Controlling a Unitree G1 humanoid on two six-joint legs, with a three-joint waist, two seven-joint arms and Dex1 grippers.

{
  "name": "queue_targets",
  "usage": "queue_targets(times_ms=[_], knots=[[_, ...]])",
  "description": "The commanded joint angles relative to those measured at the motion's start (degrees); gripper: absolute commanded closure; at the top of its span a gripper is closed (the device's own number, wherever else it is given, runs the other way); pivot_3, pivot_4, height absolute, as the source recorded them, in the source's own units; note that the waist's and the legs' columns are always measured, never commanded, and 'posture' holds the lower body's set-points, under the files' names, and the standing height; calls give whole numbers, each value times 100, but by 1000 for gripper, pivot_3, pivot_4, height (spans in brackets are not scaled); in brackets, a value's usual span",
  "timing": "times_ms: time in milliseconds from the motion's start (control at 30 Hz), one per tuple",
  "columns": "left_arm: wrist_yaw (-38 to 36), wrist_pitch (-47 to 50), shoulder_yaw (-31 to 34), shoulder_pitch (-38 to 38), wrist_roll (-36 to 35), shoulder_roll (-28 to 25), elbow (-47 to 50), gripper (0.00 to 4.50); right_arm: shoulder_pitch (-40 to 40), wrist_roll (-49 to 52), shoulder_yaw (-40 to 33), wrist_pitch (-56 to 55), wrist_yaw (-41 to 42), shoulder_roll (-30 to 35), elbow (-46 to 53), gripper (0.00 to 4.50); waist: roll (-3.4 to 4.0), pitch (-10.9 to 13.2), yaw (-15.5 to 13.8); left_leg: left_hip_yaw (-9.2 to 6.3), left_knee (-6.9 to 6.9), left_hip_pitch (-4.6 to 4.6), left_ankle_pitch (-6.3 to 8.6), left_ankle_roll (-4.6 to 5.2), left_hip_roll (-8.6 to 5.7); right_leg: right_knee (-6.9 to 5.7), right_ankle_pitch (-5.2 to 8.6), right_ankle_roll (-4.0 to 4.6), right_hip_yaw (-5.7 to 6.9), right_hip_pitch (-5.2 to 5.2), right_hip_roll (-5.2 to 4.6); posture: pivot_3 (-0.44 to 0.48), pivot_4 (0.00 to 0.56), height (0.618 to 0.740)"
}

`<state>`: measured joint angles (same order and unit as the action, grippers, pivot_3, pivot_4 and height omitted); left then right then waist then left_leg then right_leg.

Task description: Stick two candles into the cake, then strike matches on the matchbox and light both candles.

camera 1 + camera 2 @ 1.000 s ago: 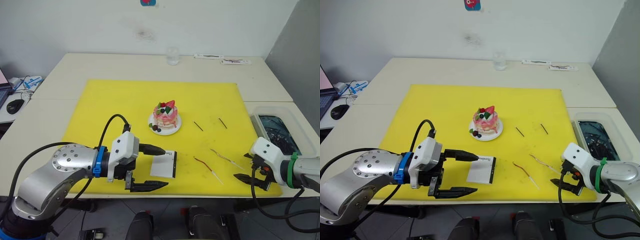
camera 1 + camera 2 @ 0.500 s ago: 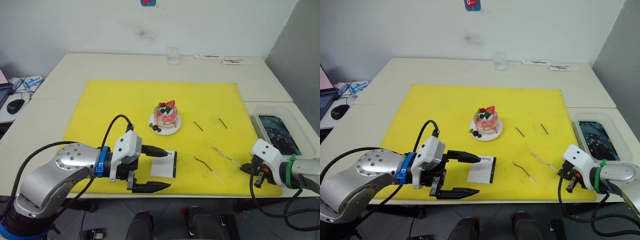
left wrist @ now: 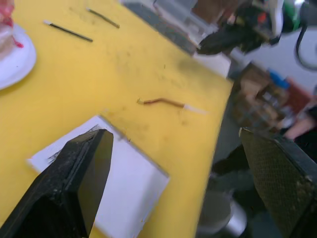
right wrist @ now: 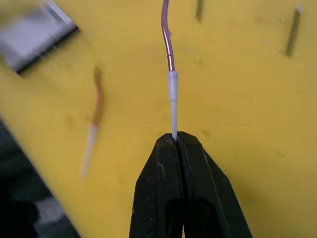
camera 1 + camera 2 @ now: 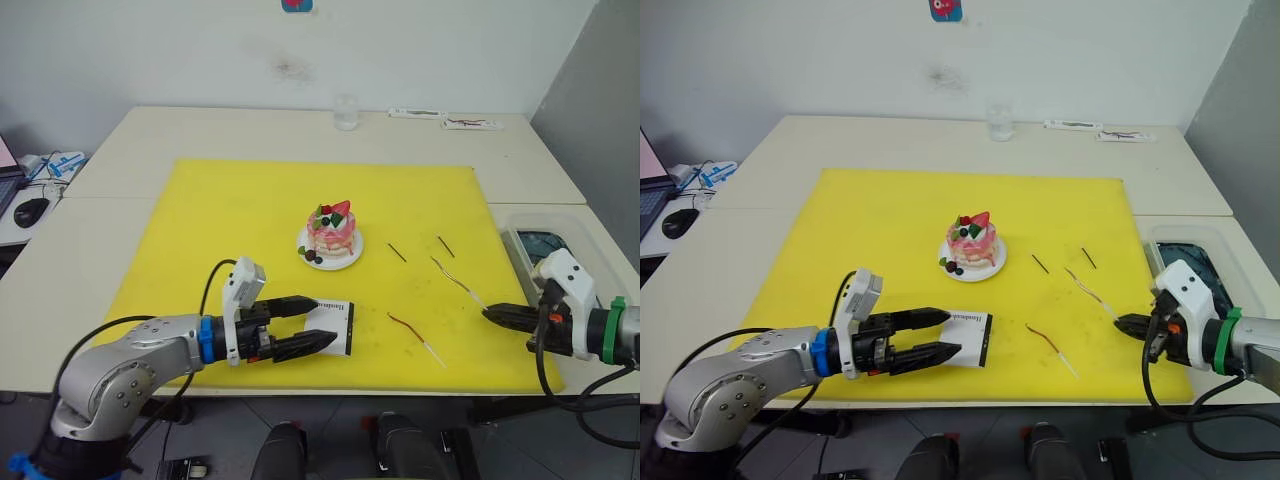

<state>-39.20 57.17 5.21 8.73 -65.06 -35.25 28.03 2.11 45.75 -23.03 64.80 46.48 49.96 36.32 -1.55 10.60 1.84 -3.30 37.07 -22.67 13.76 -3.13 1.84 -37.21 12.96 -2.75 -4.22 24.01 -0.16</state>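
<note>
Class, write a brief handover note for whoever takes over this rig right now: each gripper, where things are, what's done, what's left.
Right gripper: shut on one candle by its pale end.
Left gripper: open, over the matchbox.
Other candle and both matches lie on the mat, right of the cake.
Done: no candle is in the cake.
Left: stick both candles in, strike matches, light them.

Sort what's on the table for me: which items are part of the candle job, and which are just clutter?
Job items: cake; held candle in the right gripper; loose candle; two matches; matchbox by the left gripper.

Lying about: glass; tray; mouse; wrappers.
</note>
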Motion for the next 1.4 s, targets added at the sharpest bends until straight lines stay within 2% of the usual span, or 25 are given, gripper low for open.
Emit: queue_targets(times_ms=[33,233,367,533,1033,1167,1400], knots=[[566,341,177,345,-1293,291,-218,0,521,1184,-213,369,-500,-426,300,4477,0,0,7,-1,2,1,0,1,0,-3,-1,-1,0,0,1,0,150,740],[1386,265,-52,687,-2363,892,-466,0,1166,2995,100,530,-1724,-1031,135,4477,1,-1,2,-4,-1,2,-2,3,-4,-5,-3,4,-2,-2,2,0,150,740],[1829,49,-137,882,-2767,1292,-451,0,1263,3836,371,401,-2302,-949,-27,4477,1,-2,-2,-7,-1,-9,-2,2,-7,1,-4,4,-3,-1,1,0,150,740],[1804,-33,-217,921,-2744,1367,-448,0,1242,4493,642,165,-2672,-705,-122,4477,2,-2,0,-9,-4,-9,-2,3,-8,1,-3,6,-3,1,2,0,150,740],[1592,-157,-426,854,-2657,1552,-507,0,1270,5456,1294,-548,-3298,-212,-144,4477,2,-2,-2,-10,-4,-13,-2,3,-9,9,-2,6,-3,1,3,0,150,740],[1578,-157,-420,868,-2659,1603,-577,816,1281,5572,1371,-663,-3374,-106,-139,4500,2,-2,-2,-10,-4,-15,-2,3,-9,13,-2,6,-3,1,3,0,150,740],[1528,-135,-520,871,-2636,1676,-621,3145,1325,5726,1523,-814,-3422,19,-119,4500,2,-2,-2,-11,-4,-16,-2,3,-9,14,-2,6,-3,2,3,0,150,740]])
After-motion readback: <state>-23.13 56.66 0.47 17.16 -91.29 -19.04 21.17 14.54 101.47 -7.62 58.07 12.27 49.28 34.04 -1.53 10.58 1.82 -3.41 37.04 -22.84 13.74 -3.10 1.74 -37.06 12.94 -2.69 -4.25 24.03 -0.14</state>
